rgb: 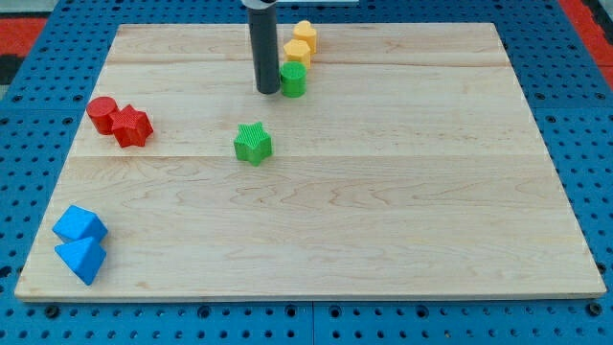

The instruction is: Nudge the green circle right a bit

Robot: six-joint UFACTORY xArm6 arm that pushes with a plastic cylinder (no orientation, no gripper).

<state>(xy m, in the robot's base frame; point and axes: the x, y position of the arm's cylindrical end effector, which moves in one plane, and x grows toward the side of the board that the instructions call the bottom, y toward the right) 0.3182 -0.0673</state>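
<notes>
A pale wooden bench lay on a blue pegboard. The arm carried no claw, so there was nothing to be apart or together; it ended in a straight dark rod, and my tip rested on the bench, holding nothing. My tip stood just beside the green circle, on that block's left in the view, so close that contact could not be told either way.

The green circle sat near the view's top, a little left of centre. It was a short upright cylinder, so it had no facing direction or long axis across the bench.

Two yellow blocks crowded just above the green circle, towards the view's top. A green star lay below and slightly left of it, well apart. A red cylinder and red star touched far to its left. Two blue blocks sat far below-left of the green circle, at the bench's corner.
</notes>
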